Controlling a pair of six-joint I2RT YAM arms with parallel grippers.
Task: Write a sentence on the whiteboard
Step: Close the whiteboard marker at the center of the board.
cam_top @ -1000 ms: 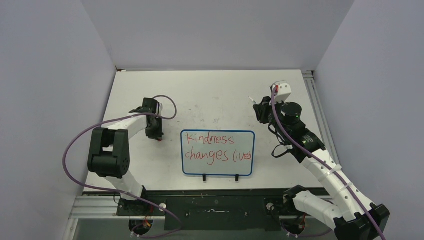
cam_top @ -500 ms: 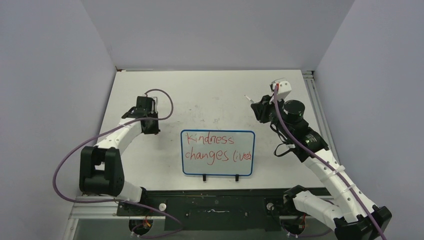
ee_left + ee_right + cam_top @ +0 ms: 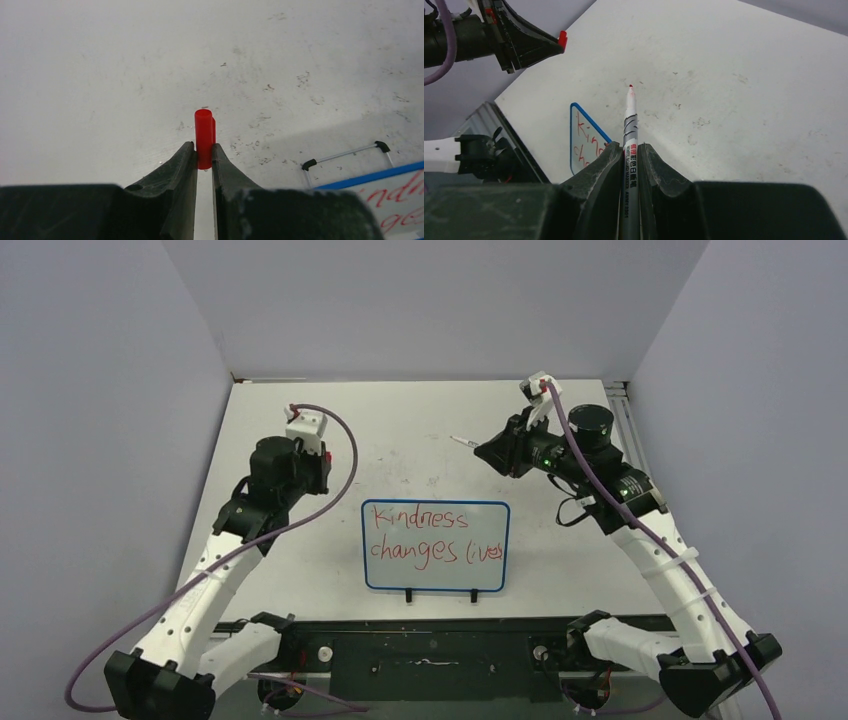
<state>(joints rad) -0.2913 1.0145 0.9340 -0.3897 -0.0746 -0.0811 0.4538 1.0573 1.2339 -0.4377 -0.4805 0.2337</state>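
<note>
The whiteboard (image 3: 486, 521), blue-framed with two black clips on its near edge, stands propped up at the table's middle front and carries "Kindness changes lives" in red. Left of and beyond it, my left gripper (image 3: 322, 466) is raised above the table. It is shut on a small red marker cap (image 3: 204, 131), which sticks out past the fingertips. My right gripper (image 3: 492, 452) hovers beyond the board's right end. It is shut on a grey whiteboard marker (image 3: 630, 125) whose bare red tip points left toward the left gripper (image 3: 560, 41). A corner of the whiteboard (image 3: 583, 136) shows under the marker.
A metal rail (image 3: 626, 440) runs along the table's right edge. Grey walls close in the table on three sides. The black base plate (image 3: 430, 652) with both arm mounts lies along the near edge. A wire stand with black tips (image 3: 345, 155) lies by the board.
The left arm has unfolded, lifting its gripper with the cap and turning it rightward. The right gripper has swung left and leveled, so the marker tip now points at the left gripper.
</note>
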